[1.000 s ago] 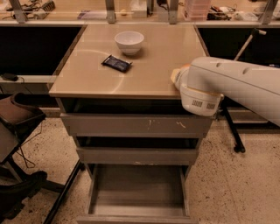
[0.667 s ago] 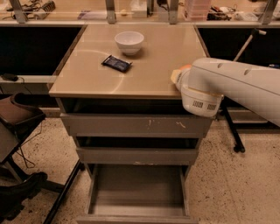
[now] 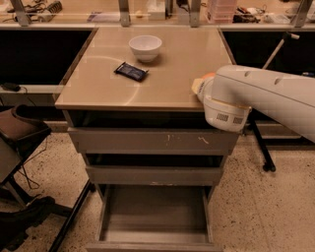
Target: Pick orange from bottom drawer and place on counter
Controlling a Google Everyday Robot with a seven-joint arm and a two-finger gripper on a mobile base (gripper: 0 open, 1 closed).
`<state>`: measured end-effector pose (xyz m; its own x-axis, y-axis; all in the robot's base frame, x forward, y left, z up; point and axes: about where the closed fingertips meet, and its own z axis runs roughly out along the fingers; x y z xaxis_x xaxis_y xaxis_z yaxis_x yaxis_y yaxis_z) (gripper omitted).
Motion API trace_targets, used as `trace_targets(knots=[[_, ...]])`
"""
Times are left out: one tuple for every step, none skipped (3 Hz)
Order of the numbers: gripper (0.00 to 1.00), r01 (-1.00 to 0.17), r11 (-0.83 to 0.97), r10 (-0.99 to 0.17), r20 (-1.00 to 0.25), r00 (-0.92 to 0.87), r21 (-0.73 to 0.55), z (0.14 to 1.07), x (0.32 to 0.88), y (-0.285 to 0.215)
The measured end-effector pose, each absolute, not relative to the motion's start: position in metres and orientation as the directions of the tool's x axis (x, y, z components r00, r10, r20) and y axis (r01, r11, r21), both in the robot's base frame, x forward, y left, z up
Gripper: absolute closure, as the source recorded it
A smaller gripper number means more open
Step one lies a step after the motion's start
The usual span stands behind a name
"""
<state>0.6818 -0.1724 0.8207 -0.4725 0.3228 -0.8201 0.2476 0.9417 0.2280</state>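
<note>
The bottom drawer (image 3: 155, 211) is pulled out at the foot of the grey cabinet, and the part of its inside that shows holds nothing. My gripper (image 3: 199, 87) is at the front right of the beige counter (image 3: 172, 64), mostly hidden behind my white arm's wrist housing (image 3: 226, 101). A small sliver of orange colour (image 3: 207, 76) shows at the gripper, just above the counter's right edge; it may be the orange, but most of it is hidden.
A white bowl (image 3: 145, 47) sits at the back centre of the counter, and a dark packet (image 3: 131, 71) just left of centre in front of it. The two upper drawers (image 3: 147, 140) stand slightly out. A chair (image 3: 19, 130) is at the left, a black stand (image 3: 261, 147) at the right, and a cluttered bench (image 3: 157, 10) behind.
</note>
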Motion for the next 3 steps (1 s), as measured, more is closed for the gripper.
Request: trace_targets(knots=[[0.14,0.248,0.942,0.323,-0.82,-0.473,0.228,0.8207,0.6818,-0.1723],[0.0,0.248,0.942,0.323,-0.82,-0.473,0.228,0.8206,0.6818,-0.1723],[0.0,0.248,0.942,0.323,-0.82,-0.473,0.228,0.8206,0.6818,-0.1723]])
